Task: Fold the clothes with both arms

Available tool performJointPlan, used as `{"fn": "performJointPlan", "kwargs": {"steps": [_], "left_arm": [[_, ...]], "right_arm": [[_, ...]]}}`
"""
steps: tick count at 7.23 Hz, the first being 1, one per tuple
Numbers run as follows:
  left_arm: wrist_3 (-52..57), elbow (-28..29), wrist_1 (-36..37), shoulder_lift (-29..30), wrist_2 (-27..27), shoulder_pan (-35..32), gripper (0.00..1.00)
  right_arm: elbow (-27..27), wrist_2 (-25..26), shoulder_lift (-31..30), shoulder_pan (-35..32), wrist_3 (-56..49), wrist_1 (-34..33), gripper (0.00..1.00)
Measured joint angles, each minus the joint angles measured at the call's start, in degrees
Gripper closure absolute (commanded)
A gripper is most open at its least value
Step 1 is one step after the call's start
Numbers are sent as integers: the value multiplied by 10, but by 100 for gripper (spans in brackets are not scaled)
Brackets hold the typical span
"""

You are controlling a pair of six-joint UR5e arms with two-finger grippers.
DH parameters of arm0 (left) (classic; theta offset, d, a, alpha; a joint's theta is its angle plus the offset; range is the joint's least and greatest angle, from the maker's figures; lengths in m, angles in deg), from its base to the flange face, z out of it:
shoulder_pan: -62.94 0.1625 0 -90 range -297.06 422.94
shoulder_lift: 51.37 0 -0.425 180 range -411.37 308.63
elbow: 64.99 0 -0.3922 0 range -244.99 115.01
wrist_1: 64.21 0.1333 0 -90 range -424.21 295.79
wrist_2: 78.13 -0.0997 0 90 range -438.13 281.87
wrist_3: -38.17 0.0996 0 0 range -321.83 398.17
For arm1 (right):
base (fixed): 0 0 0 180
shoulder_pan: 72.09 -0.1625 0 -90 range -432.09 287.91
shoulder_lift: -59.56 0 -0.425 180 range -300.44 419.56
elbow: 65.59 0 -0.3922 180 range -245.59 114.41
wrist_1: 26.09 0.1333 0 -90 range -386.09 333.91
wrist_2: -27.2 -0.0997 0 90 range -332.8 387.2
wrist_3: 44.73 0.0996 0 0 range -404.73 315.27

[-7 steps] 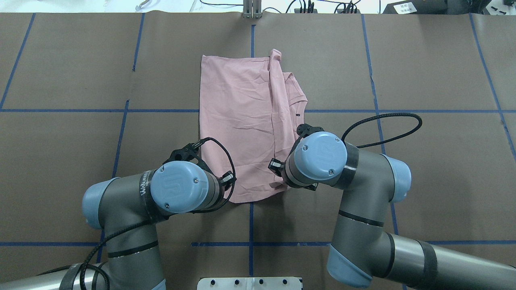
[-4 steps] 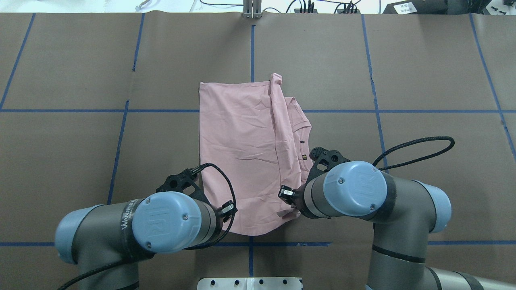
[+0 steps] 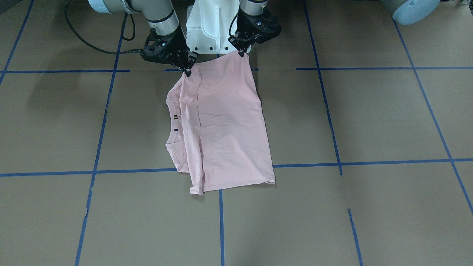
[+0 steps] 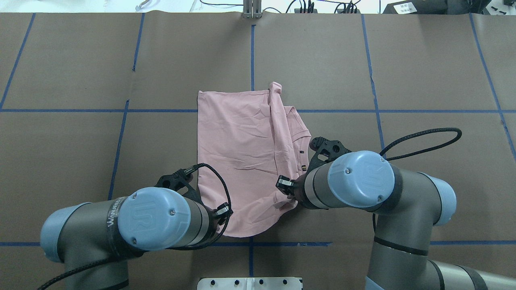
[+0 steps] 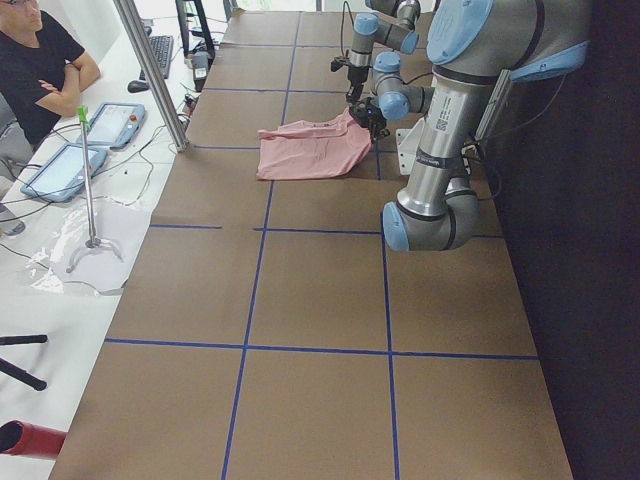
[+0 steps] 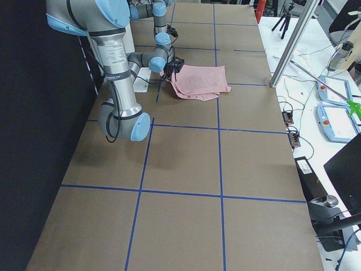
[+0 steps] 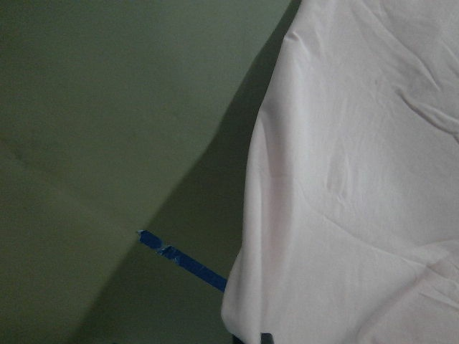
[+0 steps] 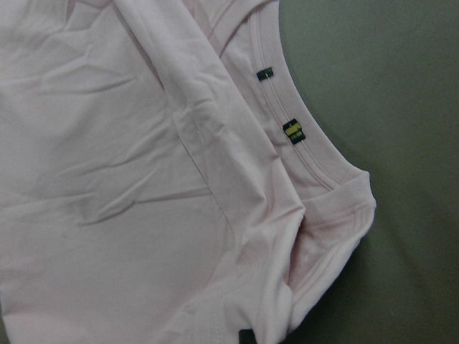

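The left gripper (image 3: 242, 52) is clamped on one raised corner of the pink T-shirt (image 3: 229, 125) and the right gripper (image 3: 186, 71) on the other. The shirt, already a rough rectangle, trails away from both. A further fold appears to remain.

Near edge is crowded: left gripper (image 3: 242, 53) and right gripper (image 3: 187, 71) each pinch a T-shirt (image 4: 238, 161) corner, with the white pedestal (image 3: 210, 26) just behind them. The right arm's cable loop (image 4: 458, 134) bulges out over the table (image 4: 403, 60) beside the collar. Bare brown surface runs left, right and past the far hem, up to a metal post (image 4: 252, 10), seemingly at the table's far edge.
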Motion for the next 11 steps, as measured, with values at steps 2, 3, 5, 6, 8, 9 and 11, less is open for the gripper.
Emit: {"fn": "performJointPlan", "kwargs": {"steps": [2,3,5,6,8,9,11], "left_arm": [[-3,48,-66,0,0,-55,100],[-4,69,-93,0,0,-73,100],[-23,87,-119,0,0,-87,100],[-32,105,-136,4,0,-99,100],[-20,234,-211,59,0,-177,17],[11,321,-259,94,1,-224,0],[99,434,-339,123,2,-288,0]], "right_arm": [[42,0,19,-35,0,29,100],[67,0,26,-45,0,49,100],[92,0,32,-55,0,64,100],[116,-2,50,-72,-3,67,100],[267,-18,154,-138,-38,79,52],[369,-22,208,-168,-53,113,1],[530,-22,270,-214,-64,214,0]]}}
